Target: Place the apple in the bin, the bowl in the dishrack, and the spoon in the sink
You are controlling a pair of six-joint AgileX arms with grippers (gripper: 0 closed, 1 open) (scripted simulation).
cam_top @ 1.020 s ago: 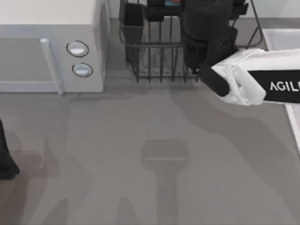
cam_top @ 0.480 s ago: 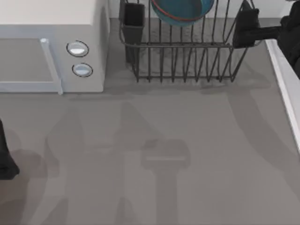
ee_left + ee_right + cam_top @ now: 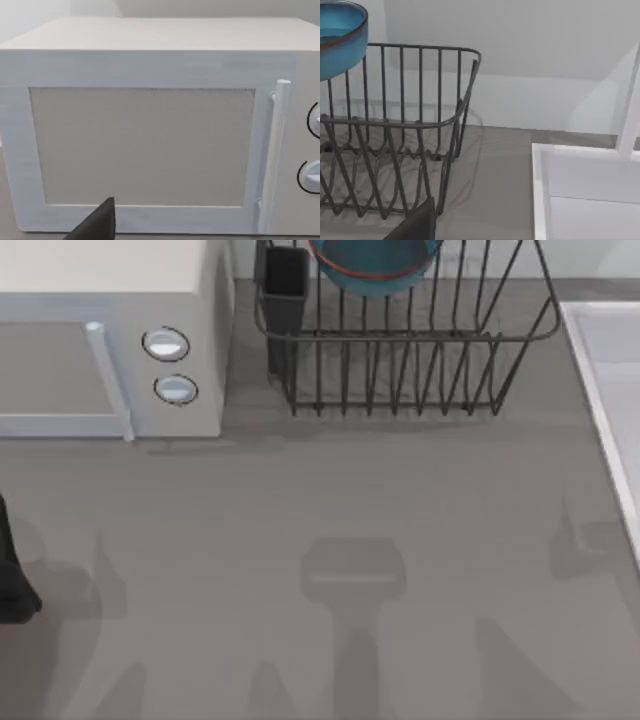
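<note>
The blue bowl (image 3: 372,258) with its reddish-brown rim rests inside the dark wire dishrack (image 3: 400,370) at the back of the table, with no gripper on it. From the right wrist view, the bowl (image 3: 340,40) sits high in the dishrack (image 3: 400,125), and the sink (image 3: 537,190) lies beside the rack. A dark part of my right gripper (image 3: 417,225) shows near the rack's front corner. The sink's white rim (image 3: 590,360) runs along the table's right side. My left arm (image 3: 8,585) is parked at the left edge, its gripper (image 3: 97,227) facing the microwave. The apple, spoon and bin are out of view.
A white microwave (image 3: 100,340) with two round knobs stands at the back left, its door and handle (image 3: 275,150) close in front of the left wrist camera. A dark utensil cup (image 3: 285,280) sits at the dishrack's left corner. Bare grey tabletop (image 3: 350,570) spans the middle and front.
My right arm was over the dishrack a second ago. It has drawn back to the right, out of the top view, and the bowl now sits in the rack.
</note>
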